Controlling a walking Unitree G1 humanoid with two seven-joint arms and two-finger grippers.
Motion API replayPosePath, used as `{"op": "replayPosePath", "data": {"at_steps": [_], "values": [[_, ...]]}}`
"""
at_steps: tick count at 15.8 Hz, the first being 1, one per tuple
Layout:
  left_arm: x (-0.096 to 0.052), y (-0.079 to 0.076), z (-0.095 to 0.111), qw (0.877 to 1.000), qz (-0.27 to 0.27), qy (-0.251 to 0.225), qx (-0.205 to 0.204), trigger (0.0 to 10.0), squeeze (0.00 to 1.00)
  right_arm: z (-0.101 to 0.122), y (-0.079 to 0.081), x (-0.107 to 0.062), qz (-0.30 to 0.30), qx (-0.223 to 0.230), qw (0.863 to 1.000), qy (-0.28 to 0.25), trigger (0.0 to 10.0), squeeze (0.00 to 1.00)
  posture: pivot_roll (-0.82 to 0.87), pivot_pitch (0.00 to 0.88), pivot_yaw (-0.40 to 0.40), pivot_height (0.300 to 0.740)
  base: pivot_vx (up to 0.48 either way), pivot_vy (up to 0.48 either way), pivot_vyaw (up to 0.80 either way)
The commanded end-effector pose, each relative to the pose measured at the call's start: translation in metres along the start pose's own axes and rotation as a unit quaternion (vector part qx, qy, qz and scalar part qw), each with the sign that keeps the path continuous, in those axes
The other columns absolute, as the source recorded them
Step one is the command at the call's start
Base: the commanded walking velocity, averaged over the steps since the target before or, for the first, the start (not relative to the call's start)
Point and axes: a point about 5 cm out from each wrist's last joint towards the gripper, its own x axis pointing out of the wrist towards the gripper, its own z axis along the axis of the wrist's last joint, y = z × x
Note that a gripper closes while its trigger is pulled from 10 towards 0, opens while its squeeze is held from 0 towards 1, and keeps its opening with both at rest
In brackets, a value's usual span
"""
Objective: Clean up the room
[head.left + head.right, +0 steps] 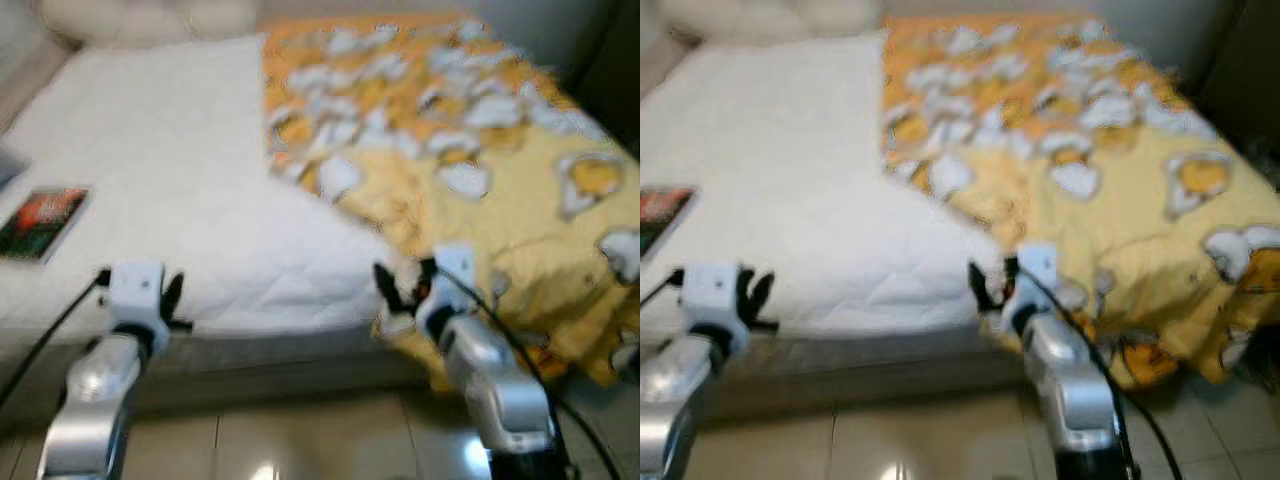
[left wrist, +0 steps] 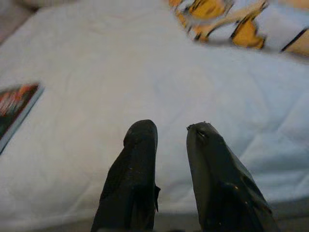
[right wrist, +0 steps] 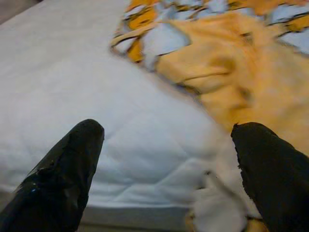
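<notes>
Our right tool [image 1: 402, 283] is spread wide at the yellow blanket's [image 1: 520, 200] edge on the bed [image 1: 170, 180]. Our left tool [image 2: 171, 145] is a little apart, holding nothing. A book [image 1: 40, 222] lies near the bed's left edge.

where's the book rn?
In the left eye view the book lies flat on the white mattress at its far left edge, ahead and left of the left tool, well away from the yellow blanket.

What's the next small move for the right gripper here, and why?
Probably ease the right gripper forward and down onto the folded-back edge of the yellow blanket, then close. Its fingers are spread wide at the foot edge of the bed, and the blanket's corner lies just ahead between them, leaving the white mattress uncovered. The left gripper hovers over bare mattress near a book.
</notes>
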Motion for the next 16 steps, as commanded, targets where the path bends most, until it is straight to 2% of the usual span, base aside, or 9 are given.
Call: {"op": "replayPosePath", "data": {"at_steps": [1,2,3,5,8,10,13,16], "values": [[0.001,-0.008,0.002,1.0,-0.017,-0.001,0.001,10.0,0.0,-0.004,-0.013,-0.003,-0.026,-0.001,1.0,0.01,10.0,1.0,-0.05,0.0,0.039,0.74,0.352,0.0,-0.77],[0.001,-0.007,0.002,1.0,-0.023,0.002,0.007,10.0,0.0,-0.005,-0.012,-0.004,-0.026,-0.006,1.0,0.009,10.0,0.09,-0.04,0.0,0.037,0.74,0.341,0.0,-0.46],[0.001,-0.006,0.001,1.0,-0.025,0.003,0.014,10.0,0.0,-0.006,-0.011,-0.003,-0.024,-0.016,1.0,0.012,10.0,0.0,-0.04,0.0,0.036,0.74,0.311,0.0,0.0],[-0.001,0.0,0.002,1.0,-0.022,0.004,0.017,10.0,0.0,-0.008,-0.006,0.001,-0.021,-0.014,1.0,0.016,10.0,0.0,-0.03,0.0,0.038,0.74,0.281,0.0,0.0],[-0.001,-0.003,0.004,0.999,-0.037,-0.001,0.02,10.0,0.0,-0.008,-0.013,0.009,-0.055,-0.022,0.997,0.04,10.0,0.0,-0.02,0.0,0.036,0.74,0.089,0.0,0.0],[-0.003,-0.011,0.004,0.997,-0.076,0.003,0.033,10.0,0.0,-0.006,-0.014,0.019,-0.049,-0.026,0.997,0.048,10.0,0.0,-0.02,0.0,0.031,0.74,0.0,0.0,0.0],[-0.004,-0.023,0.002,0.988,-0.152,0.008,0.038,10.0,0.0,-0.015,-0.023,0.045,-0.067,-0.088,0.987,0.114,10.0,0.0,-0.02,0.0,0.031,0.74,0.0,0.0,0.0],[-0.006,-0.034,0.005,0.972,-0.23,0.012,0.044,10.0,0.0,-0.013,-0.031,0.062,-0.084,-0.108,0.98,0.145,10.0,0.0,-0.01,0.0,0.027,0.74,0.0,0.0,0.0]]}}
